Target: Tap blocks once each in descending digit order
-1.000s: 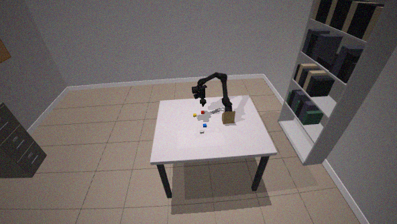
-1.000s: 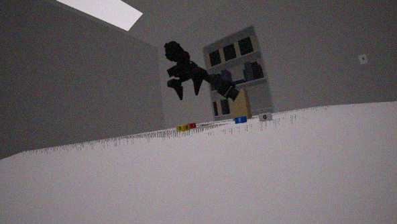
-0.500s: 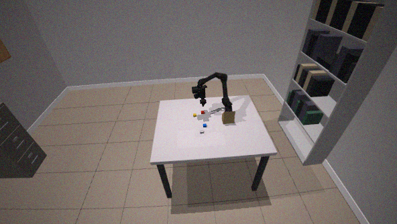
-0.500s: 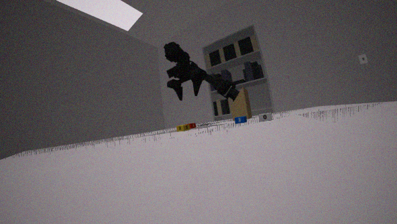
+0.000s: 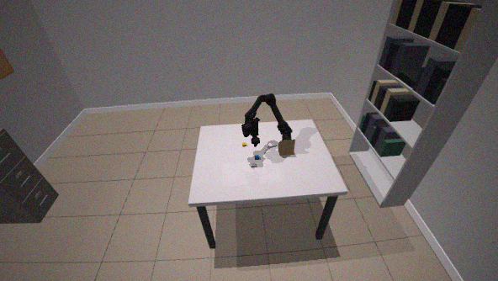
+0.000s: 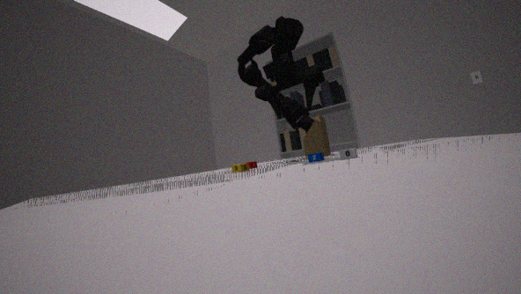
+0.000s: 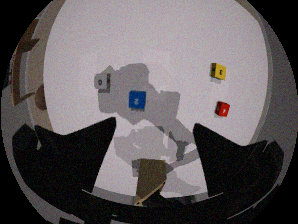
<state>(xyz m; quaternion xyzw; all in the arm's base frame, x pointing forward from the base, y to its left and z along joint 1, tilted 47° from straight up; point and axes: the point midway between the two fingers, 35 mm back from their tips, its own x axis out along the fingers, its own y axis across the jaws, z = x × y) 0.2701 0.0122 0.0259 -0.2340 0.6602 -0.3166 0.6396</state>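
- Four blocks sat on the table (image 5: 219, 185) (image 6: 264, 238) (image 7: 170, 30); the pincer (image 5: 255, 142) (image 6: 309, 105) (image 7: 156, 124) hung above, wide open, holding nothing.
- Blue block (image 5: 256, 157) (image 6: 315, 158) (image 7: 137, 100), its digit seemingly 2, lay beyond the fingertips, slightly left in the wrist view; probably the next target.
- Red block (image 6: 253, 165) (image 7: 223, 109) and yellow block (image 5: 244, 144) (image 6: 240, 167) (image 7: 218, 71) lay right there.

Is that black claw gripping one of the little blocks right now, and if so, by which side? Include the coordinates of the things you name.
No, the gripper (image 7: 156, 124) is open and holds nothing.
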